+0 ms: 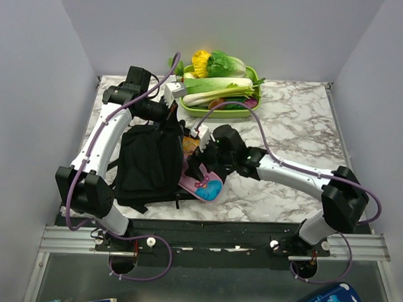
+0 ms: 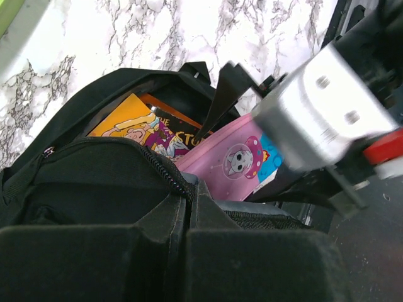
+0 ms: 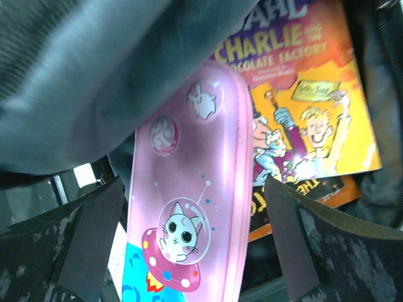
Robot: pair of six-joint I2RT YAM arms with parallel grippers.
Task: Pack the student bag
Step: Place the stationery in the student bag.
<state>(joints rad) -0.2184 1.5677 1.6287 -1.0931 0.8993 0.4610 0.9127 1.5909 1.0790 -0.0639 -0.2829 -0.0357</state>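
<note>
1. The bag [image 1: 145, 165] lies on the table [image 1: 288, 127] with its mouth turned towards the right arm.
2. The left pincer [image 2: 189, 242] is clenched on the bag's upper rim beside the zip and lifts the mouth open.
3. The right pincer [image 3: 192, 185] is released. Its fingers stand wide, one on each side of the pencil case [image 3: 182, 239], with a gap showing on both sides.
4. The pencil case is half in. One end is tucked under the bag's grey lining and the other pokes out of the mouth onto the table.
5. Its long axis points into the bag, roughly in line with the right pincer's reach. The fingers span its narrow width.
6. The right arm is plainly nearer the case, since the left is busy at the rim. I judge the coming move is a push along that axis, deeper into the bag.
7. A book [image 3: 315, 126] lies inside the mouth, beside and partly under the case. It could snag the case's edge.
8. The book's orange cover reads "CHARLIE", "COLATE FACTORY" and above that "AHL", all cut off by the lining.
9. A darker book under it shows "THE" in orange; the rest is partly hidden.
10. The case carries no words, only a cat in a saucer, a rabbit and a planet.
</note>
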